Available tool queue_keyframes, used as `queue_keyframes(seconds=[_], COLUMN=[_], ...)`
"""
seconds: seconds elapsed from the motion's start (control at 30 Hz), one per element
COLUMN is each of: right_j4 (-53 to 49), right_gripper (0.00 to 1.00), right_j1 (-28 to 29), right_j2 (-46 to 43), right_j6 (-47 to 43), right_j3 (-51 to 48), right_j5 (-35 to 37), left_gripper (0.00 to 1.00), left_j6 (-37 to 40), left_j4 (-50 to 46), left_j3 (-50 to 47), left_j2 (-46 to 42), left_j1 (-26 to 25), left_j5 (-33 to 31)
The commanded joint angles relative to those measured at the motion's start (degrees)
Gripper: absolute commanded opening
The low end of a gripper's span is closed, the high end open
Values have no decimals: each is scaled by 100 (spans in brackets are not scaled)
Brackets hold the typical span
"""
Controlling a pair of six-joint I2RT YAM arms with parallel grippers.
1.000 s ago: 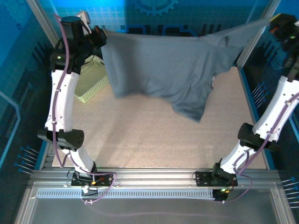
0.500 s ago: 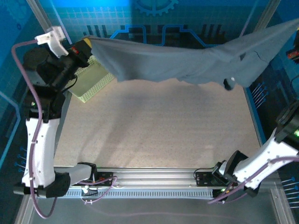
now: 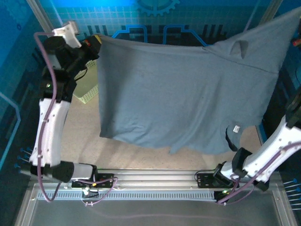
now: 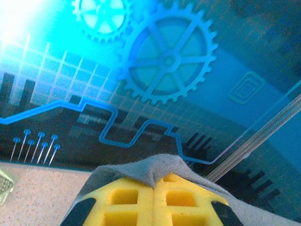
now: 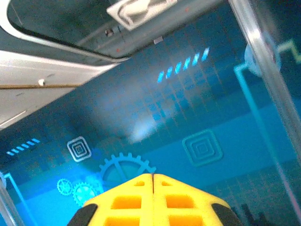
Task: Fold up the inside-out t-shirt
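- T-shirt [image 3: 188, 94]: slate-grey, wrinkly, hung spread above table [image 3: 84, 141], white tag [image 3: 236, 128] low right.
- Left tool [image 4: 155, 181] clenched on its edge; right tool [image 5: 153, 176] clenched, holding opp. corner.

Pale yellow-green lattice basket [image 3: 87, 89] at far-left corner of speckled beige table [image 3: 83, 137]

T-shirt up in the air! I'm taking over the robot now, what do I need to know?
Left gripper: shut on a top corner of the t-shirt.
Right gripper: shut; its other top corner rises toward it, grip itself not visible.
T-shirt: hanging spread above the table, basket at its left edge.
Done: lifted and spread. Left: lay flat, fold.
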Motion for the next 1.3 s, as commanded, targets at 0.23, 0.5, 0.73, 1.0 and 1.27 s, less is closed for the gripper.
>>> queue_keyframes(seconds=[0.23, 0.5, 0.73, 1.0, 1.27], right_j4=[-88, 1169, 2276, 1613, 2595], right_gripper=[0, 0, 0, 0, 0], right_j1=[1636, 1782, 1522, 1483, 2032], right_j2=[1462, 2506, 2511, 2067, -572], right_j6=[-1156, -735, -206, -656, -1404], right_j3=[347, 1328, 1586, 1078, -4620], right_j5=[1195, 1225, 1480, 932, 945], left_gripper=[0, 0, 0, 0, 0], left_j6=[108, 59, -214, 118, 26], left_j4=[-103, -438, 909, 2158, 3877], left_j3=[1714, 4490, 4469, 2871, -1243], left_j2=[1785, 3517, 3436, 2760, 1353], left_j1=[80, 228, 457, 461, 360], left_j5=[-111, -31, 334, 1219, 1961])
